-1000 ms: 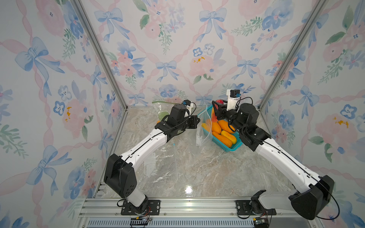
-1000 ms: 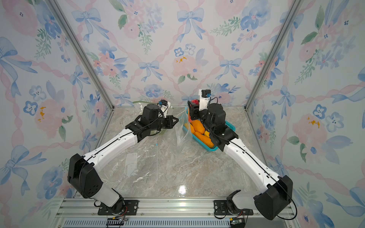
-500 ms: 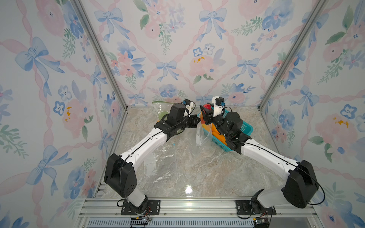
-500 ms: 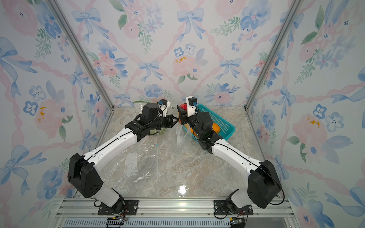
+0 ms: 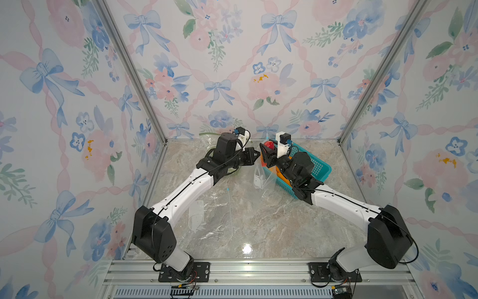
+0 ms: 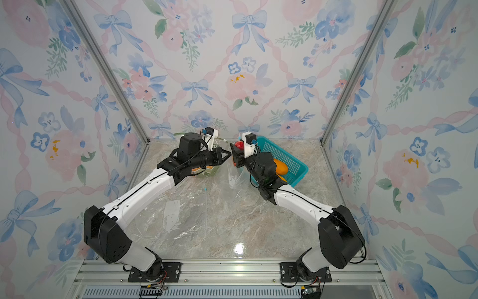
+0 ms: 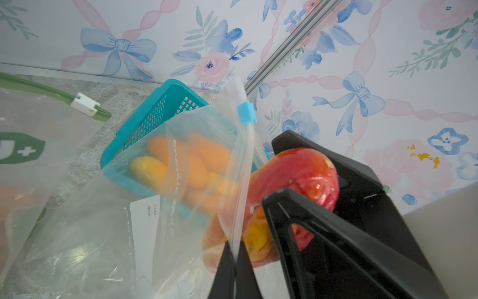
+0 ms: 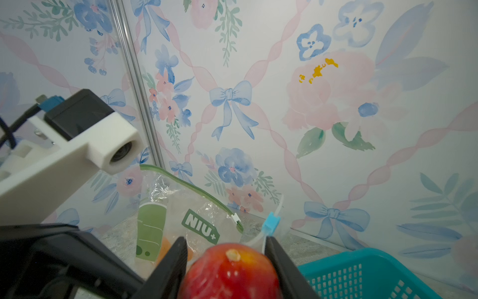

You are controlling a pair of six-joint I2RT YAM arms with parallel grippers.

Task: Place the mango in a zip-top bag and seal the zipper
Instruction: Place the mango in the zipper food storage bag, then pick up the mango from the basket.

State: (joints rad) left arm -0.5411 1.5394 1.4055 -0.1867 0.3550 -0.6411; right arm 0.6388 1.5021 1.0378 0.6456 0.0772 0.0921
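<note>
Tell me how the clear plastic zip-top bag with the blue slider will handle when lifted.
Probably floppy: the clear plastic zip-top bag hangs crumpled from the left gripper pinching its rim. Likely light: one pinch holds it up. Held at one side only, its mouth may sag shut.

In the right wrist view the mango runs off the frame edge. Through the clear bag, the fruit in the teal basket still shows as separate orange and yellow mangoes. Right of centre in both top views, the right arm hides much of that basket.
</note>
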